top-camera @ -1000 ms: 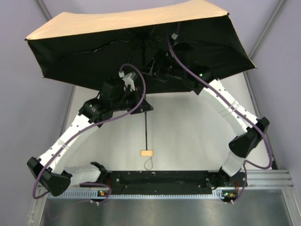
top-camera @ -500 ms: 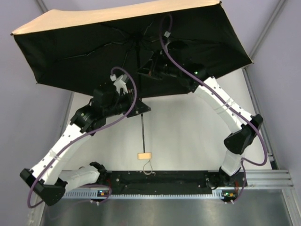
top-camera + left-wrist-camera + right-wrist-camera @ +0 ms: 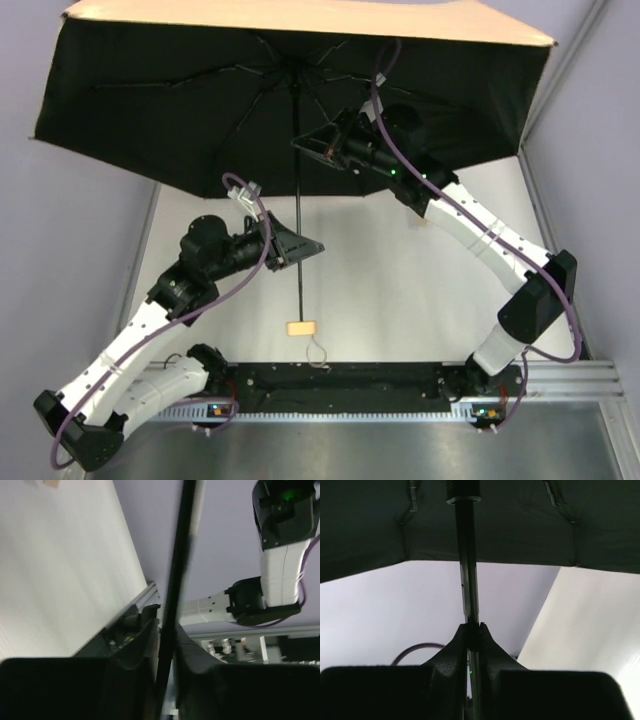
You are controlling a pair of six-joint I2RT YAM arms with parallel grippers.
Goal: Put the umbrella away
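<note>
The umbrella is open and held in the air. Its canopy (image 3: 180,100), black underneath with a beige top edge, spans the top of the top view. The thin black shaft (image 3: 300,205) hangs down to the small tan handle (image 3: 299,327) and loop strap (image 3: 316,352) above the table. My right gripper (image 3: 303,145) is shut on the shaft just under the canopy; it also shows in the right wrist view (image 3: 472,629). My left gripper (image 3: 304,247) is closed around the shaft lower down; in the left wrist view (image 3: 165,635) the shaft (image 3: 177,570) runs between the fingers.
The white table (image 3: 400,280) lies below, with metal rails at its left side (image 3: 140,250) and right side (image 3: 540,215). A black bar (image 3: 340,380) with both arm bases runs along the near edge. Purple-grey walls stand close on both sides.
The canopy has risen and levelled out, moving toward the top of the view. My left gripper has dropped lower on the shaft. The handle has shifted slightly left.
</note>
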